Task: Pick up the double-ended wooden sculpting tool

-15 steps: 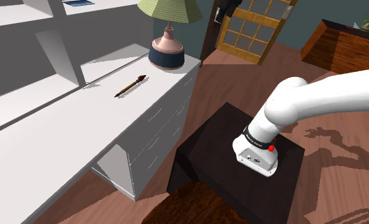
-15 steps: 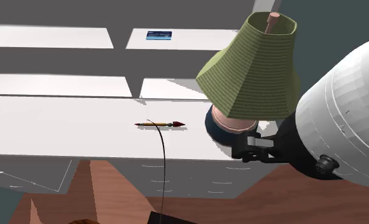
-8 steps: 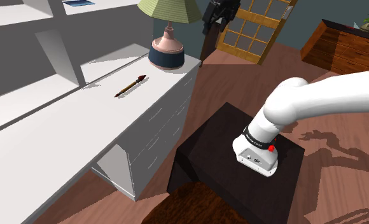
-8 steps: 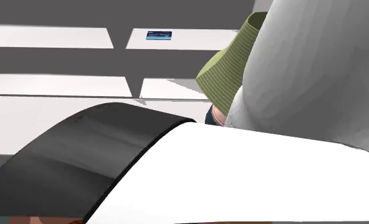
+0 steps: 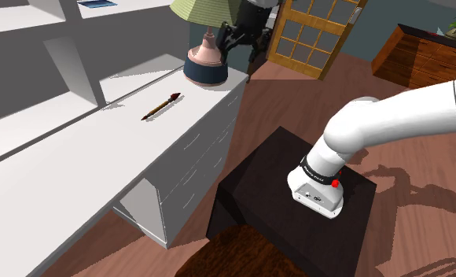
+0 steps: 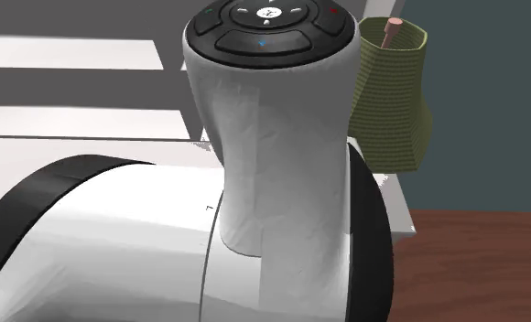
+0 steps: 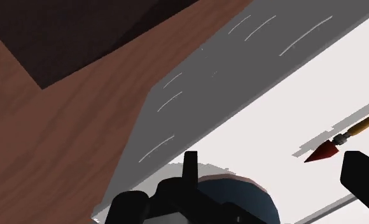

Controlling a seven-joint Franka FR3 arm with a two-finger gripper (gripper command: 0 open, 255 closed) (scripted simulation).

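**Clerk:** Entry 1, the task's item?

**Checker:** Slim tan-shafted sculpting tool (image 5: 162, 106) with dark red pointed ends. It lies flat on the long white worktop (image 5: 85, 149), roughly parallel to the front edge and touching nothing else. In the wrist view, 1 red cone tip and part of the shaft of the sculpting tool (image 7: 352, 132) show near 1 finger of the claw, without contact.

**Clerk:** Entry 2, the claw?

**Checker:** All-black 2-finger claw (image 5: 240, 43) on the white arm (image 5: 399, 118). It hangs high beside the lamp, below the shade's rim and well apart from the tool. The fingers (image 7: 361, 178) stand spread in the wrist view: released, gripping nothing.

**Clerk:** Entry 3, furnishings?

**Checker:**
- 1 table lamp (image 5: 206, 67) at the worktop's end, with a green ribbed shade, a pink stem and a round navy base. The base sits below the claw in the wrist view.
- Grey drawer fronts (image 5: 207, 149) under the worktop.
- 1 black box stand (image 5: 297, 197) on the brown wooden floor (image 5: 297, 102).
- 1 wooden door with glass panes (image 5: 317, 31).

**Clerk:** Second exterior view?

**Checker:** The arm's white link, topped by a black button cap (image 6: 268, 27), sits close in front. The green shade (image 6: 392, 91) is behind it.
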